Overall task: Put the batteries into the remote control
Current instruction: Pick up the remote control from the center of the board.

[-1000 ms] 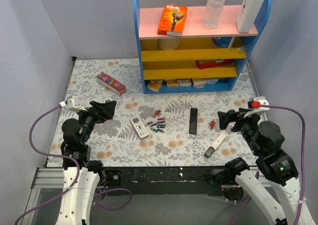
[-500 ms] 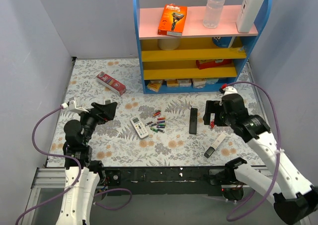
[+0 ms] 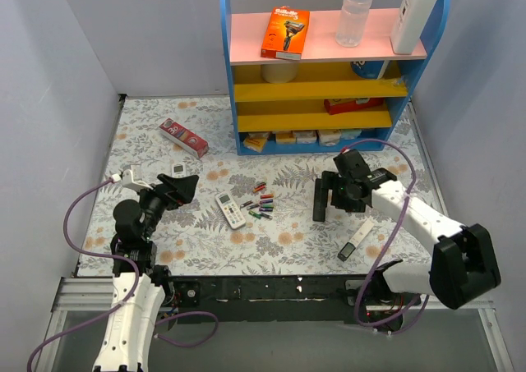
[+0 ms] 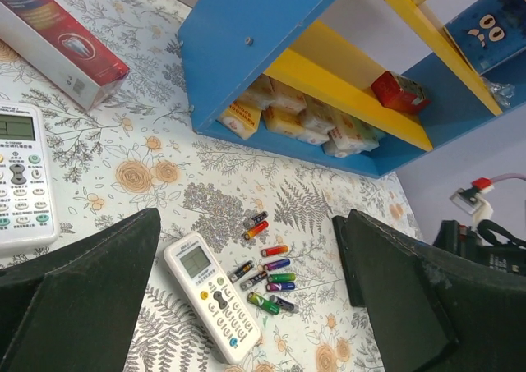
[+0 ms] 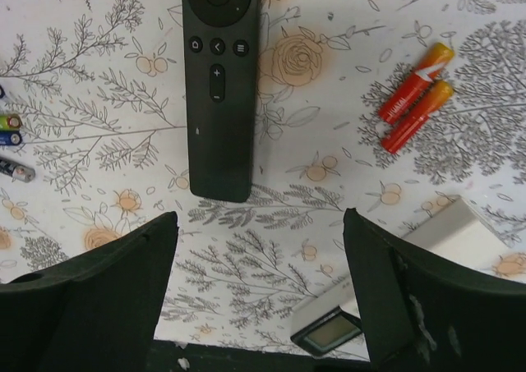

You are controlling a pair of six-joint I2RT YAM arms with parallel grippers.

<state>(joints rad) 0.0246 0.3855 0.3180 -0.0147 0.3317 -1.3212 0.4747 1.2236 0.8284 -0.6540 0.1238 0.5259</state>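
Observation:
Several small coloured batteries (image 3: 261,201) lie mid-table; the left wrist view shows this cluster (image 4: 269,272) beside a white remote control (image 4: 212,308). Two red batteries (image 5: 415,97) lie right of a black remote control (image 5: 218,84). My right gripper (image 3: 330,194) hovers open just above the table at the black remote's (image 3: 319,199) near end; in its wrist view the right gripper (image 5: 259,216) holds nothing. My left gripper (image 3: 182,185) hangs open left of the white remote (image 3: 231,210); seen from its wrist, the left gripper (image 4: 249,220) is empty.
A slim white remote (image 3: 356,242) lies near the front right. Another white remote (image 4: 20,175) sits by my left gripper. A red box (image 3: 183,137) lies at the back left. The blue and yellow shelf (image 3: 329,146) stands at the back.
My right arm has swung in from the right edge to hang over the black remote. The left arm has shifted slightly. Both grippers stay open.

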